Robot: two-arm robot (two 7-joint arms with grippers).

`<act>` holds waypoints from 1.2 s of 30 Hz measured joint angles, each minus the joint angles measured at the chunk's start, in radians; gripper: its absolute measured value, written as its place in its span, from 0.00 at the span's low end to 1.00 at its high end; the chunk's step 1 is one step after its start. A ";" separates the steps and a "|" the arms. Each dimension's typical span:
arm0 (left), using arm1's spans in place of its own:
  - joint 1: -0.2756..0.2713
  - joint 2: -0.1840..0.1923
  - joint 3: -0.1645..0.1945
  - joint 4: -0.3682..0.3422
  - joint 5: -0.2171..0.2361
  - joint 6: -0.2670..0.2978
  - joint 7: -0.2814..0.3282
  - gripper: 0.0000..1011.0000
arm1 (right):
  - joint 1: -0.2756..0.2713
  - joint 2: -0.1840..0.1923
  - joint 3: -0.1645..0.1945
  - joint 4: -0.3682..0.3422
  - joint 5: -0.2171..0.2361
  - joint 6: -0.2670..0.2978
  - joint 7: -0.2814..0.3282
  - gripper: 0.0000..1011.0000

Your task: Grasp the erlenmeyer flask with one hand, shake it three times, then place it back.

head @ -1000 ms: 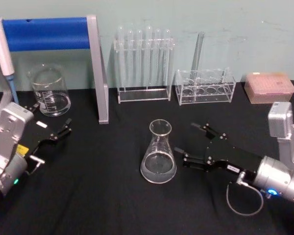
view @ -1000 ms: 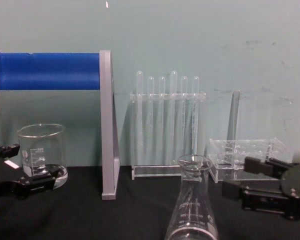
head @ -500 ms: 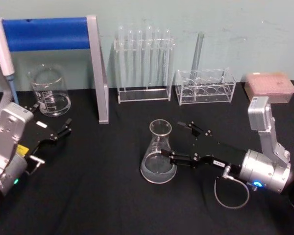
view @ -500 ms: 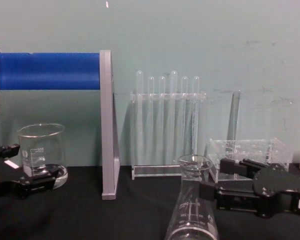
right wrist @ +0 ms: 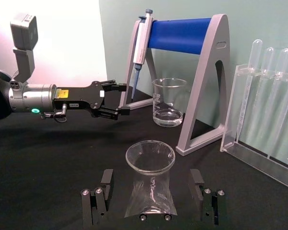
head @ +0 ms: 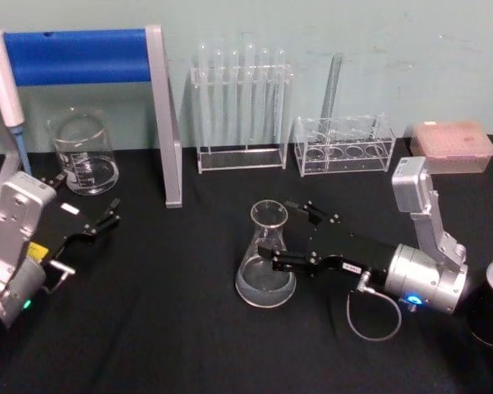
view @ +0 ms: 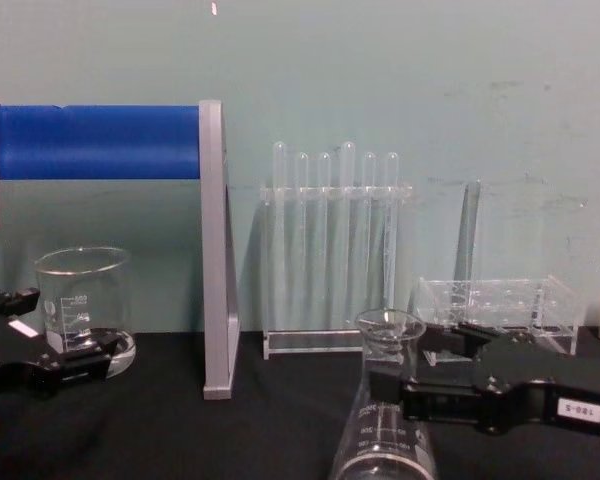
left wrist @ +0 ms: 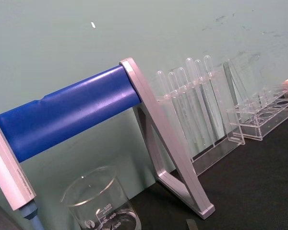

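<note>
Two grippers are in play. Your left gripper (right wrist: 120,99) hangs just in front of the glass beaker (head: 84,156), fingers spread and holding nothing. Further right, the erlenmeyer flask (head: 265,275) stands upright on the black table (head: 164,328). Your right gripper (head: 274,229) reaches in from the flask's right side with its fingers spread. The flask's neck sits between them, one finger on each side. Your right wrist view shows a gap on both sides, so nothing is pinched.

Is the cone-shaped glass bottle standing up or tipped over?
Standing up. The erlenmeyer flask rests on its wide base on the black table, mouth upward; the right end effector straddles it, open.
</note>
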 joint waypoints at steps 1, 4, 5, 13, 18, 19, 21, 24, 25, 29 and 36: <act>0.000 0.000 0.000 0.000 0.000 0.000 0.000 0.99 | 0.006 -0.005 -0.003 0.008 -0.003 -0.002 0.001 0.99; 0.000 0.000 0.000 0.000 0.000 0.000 0.000 0.99 | 0.017 -0.015 -0.007 0.023 -0.008 -0.006 0.005 0.99; 0.000 0.000 0.000 0.000 0.000 0.000 0.000 0.99 | 0.022 -0.019 -0.009 0.029 -0.010 -0.008 0.006 0.99; 0.000 0.000 0.000 0.000 0.000 0.000 0.000 0.99 | 0.039 -0.035 -0.017 0.050 -0.020 -0.009 0.007 0.99; 0.000 0.000 0.000 0.000 0.000 0.000 0.000 0.99 | 0.042 -0.041 -0.018 0.052 -0.025 -0.001 -0.004 0.99; 0.000 0.000 0.000 0.000 0.000 0.000 0.000 0.99 | 0.042 -0.041 -0.017 0.052 -0.025 -0.001 -0.004 0.99; 0.000 0.000 0.000 0.000 0.000 0.000 0.000 0.99 | 0.042 -0.040 -0.017 0.052 -0.025 -0.001 -0.004 0.99; 0.000 0.000 0.000 0.000 0.000 0.000 0.000 0.99 | 0.042 -0.040 -0.017 0.052 -0.025 -0.001 -0.004 0.99; 0.000 0.000 0.000 0.000 0.000 0.000 0.000 0.99 | 0.042 -0.040 -0.017 0.052 -0.025 -0.001 -0.004 0.99; 0.000 0.000 0.000 0.000 0.000 0.000 0.000 0.99 | 0.042 -0.040 -0.017 0.052 -0.025 -0.002 -0.003 0.99; 0.000 0.000 0.000 0.000 0.000 0.000 0.000 0.99 | 0.041 -0.039 -0.017 0.052 -0.025 -0.002 -0.003 0.99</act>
